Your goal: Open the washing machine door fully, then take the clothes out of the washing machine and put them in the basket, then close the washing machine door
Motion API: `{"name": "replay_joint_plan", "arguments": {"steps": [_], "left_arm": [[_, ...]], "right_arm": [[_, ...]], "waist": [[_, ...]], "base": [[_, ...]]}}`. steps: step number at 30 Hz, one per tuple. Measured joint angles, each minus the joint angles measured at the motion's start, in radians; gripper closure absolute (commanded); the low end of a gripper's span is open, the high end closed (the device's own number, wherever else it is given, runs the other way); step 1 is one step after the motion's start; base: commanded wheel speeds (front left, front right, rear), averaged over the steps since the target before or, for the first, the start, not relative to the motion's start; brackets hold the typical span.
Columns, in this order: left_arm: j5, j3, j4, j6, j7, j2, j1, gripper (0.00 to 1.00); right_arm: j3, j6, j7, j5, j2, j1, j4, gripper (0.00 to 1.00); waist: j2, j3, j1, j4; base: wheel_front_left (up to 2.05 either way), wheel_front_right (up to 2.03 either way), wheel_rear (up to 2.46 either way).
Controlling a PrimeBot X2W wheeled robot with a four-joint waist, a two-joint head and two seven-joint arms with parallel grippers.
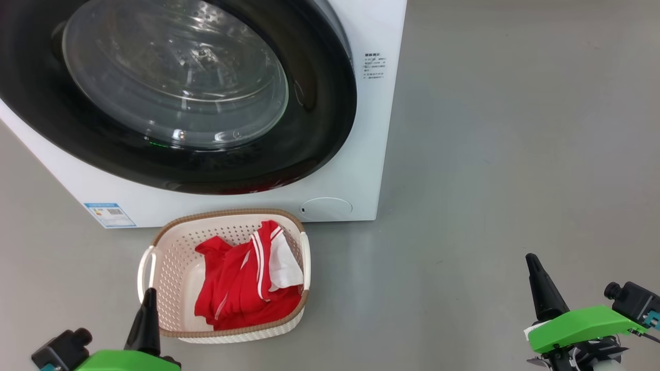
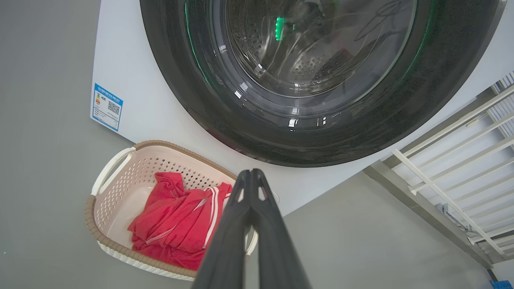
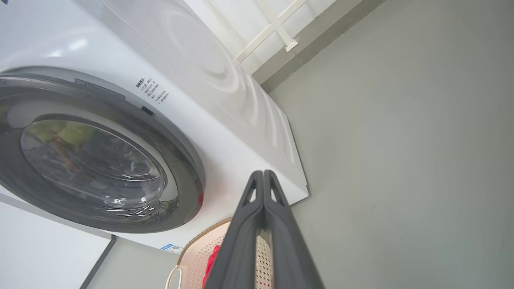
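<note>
Both your hands are pinched fully shut and hold nothing. Your left hand [image 1: 149, 296] hangs at the near edge of the basket [image 1: 175, 257], and your right hand [image 1: 532, 260] is well apart over the floor [image 1: 490, 180]. One basket stands just before one washing machine [image 1: 356, 170]. The clothes [image 1: 237, 288] are inside it in one red-and-white heap; piece count unclear. The washing machine door [image 1: 319, 129] is shut.

Red clothes [image 1: 237, 288] in basket [image 1: 170, 268], door [image 1: 319, 129] shut

This looked like a bare test room. A washer [image 1: 361, 154] stood on grey floor [image 1: 515, 129] near a white railing [image 2: 441, 195].
</note>
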Motion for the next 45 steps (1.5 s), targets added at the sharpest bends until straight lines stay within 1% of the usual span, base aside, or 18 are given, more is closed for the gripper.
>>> {"name": "replay_joint_plan", "arguments": {"steps": [45], "left_arm": [[-0.469,0.073,-0.049,0.0,0.127,-0.015,0.001,1.0]], "right_arm": [[-0.067,-0.001,0.132,0.433,0.044,0.023,-0.056,1.0]], "waist": [[0.0,-0.052,-0.0001,-0.011]], "base": [[0.0,0.0,0.0]]}}
